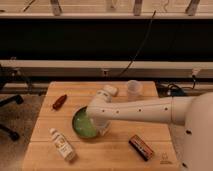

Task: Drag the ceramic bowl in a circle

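One ceramic bowl (83, 125) sits left of table (115, 155) centre, bottle (62, 144) at its 7 o'clock. Gripper (101, 126) meets its 3 o'clock rim; finger state: cannot tell. Judgement: sweep slow, keep downward pressure, avoid bottle.

Hand (102, 127) at bowl (84, 124), clear of bottle (62, 144) and red thing (59, 102).

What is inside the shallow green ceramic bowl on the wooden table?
The glossy green ceramic bowl shows only its bare left interior. The robot's white arm covers its right side, where the hand reaches, so anything there is hidden.
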You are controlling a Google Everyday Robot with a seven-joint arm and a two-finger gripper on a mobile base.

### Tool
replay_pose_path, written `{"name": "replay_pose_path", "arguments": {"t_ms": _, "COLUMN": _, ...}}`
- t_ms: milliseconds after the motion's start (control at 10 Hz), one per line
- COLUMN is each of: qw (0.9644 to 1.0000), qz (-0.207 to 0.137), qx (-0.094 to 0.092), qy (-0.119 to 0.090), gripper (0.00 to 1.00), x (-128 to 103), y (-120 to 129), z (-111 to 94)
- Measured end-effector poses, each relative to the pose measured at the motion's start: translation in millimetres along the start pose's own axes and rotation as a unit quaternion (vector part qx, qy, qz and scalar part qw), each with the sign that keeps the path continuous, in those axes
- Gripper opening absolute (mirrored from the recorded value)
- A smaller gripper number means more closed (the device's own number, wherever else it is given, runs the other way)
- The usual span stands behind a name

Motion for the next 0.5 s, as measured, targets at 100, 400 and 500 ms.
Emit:
{"name": "replay_pose_path", "arguments": {"t_ms": 100, "qw": 0.9999, "qz": -0.012, "qx": 0.004, "qy": 0.000, "gripper": 0.19, "x": -7.6, "y": -10.4, "z": -2.8}}
{"name": "replay_pose_path", "arguments": {"t_ms": 400, "qw": 0.9981, "qz": -0.061, "qx": 0.011, "qy": 0.007, "gripper": 0.19, "x": -29.2, "y": -50.1, "z": -12.3}}
{"name": "replay_pose_path", "arguments": {"t_ms": 500, "qw": 0.9975, "qz": -0.069, "qx": 0.011, "qy": 0.008, "gripper": 0.19, "x": -29.4, "y": -57.0, "z": -14.4}}
